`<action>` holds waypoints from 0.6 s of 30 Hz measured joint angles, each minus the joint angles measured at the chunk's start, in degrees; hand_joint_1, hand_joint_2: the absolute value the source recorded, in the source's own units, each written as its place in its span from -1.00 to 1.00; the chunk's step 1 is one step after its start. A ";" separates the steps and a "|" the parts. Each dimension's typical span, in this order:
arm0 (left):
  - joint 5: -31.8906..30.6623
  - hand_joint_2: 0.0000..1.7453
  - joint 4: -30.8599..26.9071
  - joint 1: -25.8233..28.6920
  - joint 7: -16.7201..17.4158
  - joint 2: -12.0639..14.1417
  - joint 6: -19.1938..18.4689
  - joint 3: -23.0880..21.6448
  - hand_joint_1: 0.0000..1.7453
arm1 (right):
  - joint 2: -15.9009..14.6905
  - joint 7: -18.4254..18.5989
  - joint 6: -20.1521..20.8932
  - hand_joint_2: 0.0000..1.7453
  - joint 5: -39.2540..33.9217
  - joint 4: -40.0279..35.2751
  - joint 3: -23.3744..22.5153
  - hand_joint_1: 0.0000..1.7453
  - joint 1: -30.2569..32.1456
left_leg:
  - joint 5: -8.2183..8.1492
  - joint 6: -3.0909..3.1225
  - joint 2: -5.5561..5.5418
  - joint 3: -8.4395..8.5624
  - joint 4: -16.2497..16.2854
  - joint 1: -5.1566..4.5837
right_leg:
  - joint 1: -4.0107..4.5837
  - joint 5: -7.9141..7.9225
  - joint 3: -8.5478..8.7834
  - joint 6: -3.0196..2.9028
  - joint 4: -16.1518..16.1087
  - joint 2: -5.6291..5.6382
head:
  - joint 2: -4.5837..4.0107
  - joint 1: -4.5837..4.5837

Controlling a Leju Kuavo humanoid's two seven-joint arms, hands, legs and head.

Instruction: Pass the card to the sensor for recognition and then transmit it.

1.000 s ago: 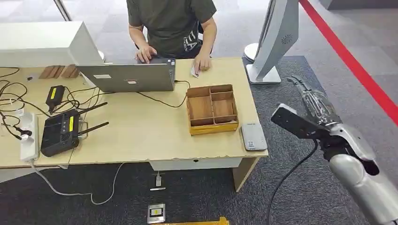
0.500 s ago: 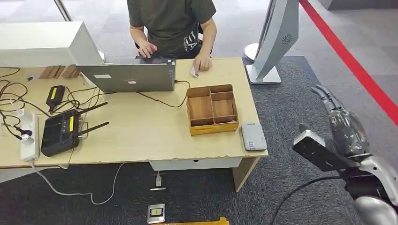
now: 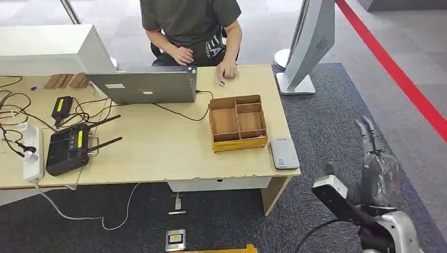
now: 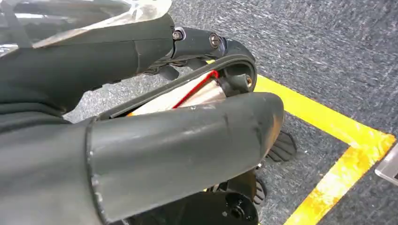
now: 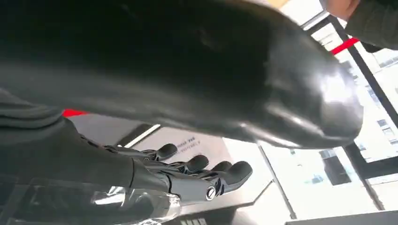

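sensor [image 3: 284,153] right of tray [image 3: 238,123], on table [image 3: 168,147]

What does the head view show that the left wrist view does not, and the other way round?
Head view: the desk, the wooden tray, the grey sensor, a seated person and the right hand, fingers apart. Left wrist view: the left hand, open and empty. Both: dark grey carpet.

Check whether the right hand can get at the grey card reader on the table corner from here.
Probably yes: the right hand hangs open off the table's end, and the card reader lies on the near corner facing it, with bare carpet between and the wooden tray behind.
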 joint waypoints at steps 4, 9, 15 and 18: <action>-0.07 -1.00 0.00 -0.12 -0.15 -0.22 0.15 0.24 -1.00 | 3.97 0.87 1.11 1.00 6.24 3.29 4.91 -1.00 -2.20 | 0.01 -0.01 0.01 0.00 -0.01 0.03 | 0.03 0.00 0.00 -0.01 0.01 0.00 | 0.00 0.02; -0.59 -1.00 0.00 -0.14 -0.59 -0.44 -0.79 0.42 -1.00 | 8.20 0.26 4.57 1.00 6.00 7.58 9.75 -1.00 -5.97 | 0.02 -0.03 0.02 0.00 -0.01 0.03 | 0.03 0.00 0.00 -0.02 0.02 0.00 | 0.00 0.02; -1.18 -1.00 0.02 -0.15 -1.12 -0.42 -1.60 0.42 -1.00 | 12.35 0.15 7.02 1.00 8.91 13.18 13.72 -1.00 -10.41 | 0.03 -0.04 0.00 -0.01 -0.01 0.03 | 0.03 0.00 0.00 -0.02 0.02 0.00 | 0.00 0.02; -1.42 -1.00 0.02 -0.13 -1.05 -0.39 -1.60 0.42 -1.00 | 14.03 -0.24 7.80 1.00 10.50 15.99 14.94 -1.00 -12.08 | 0.03 -0.04 -0.02 -0.03 -0.01 0.03 | 0.03 0.00 -0.01 -0.02 0.02 0.00 | 0.00 0.02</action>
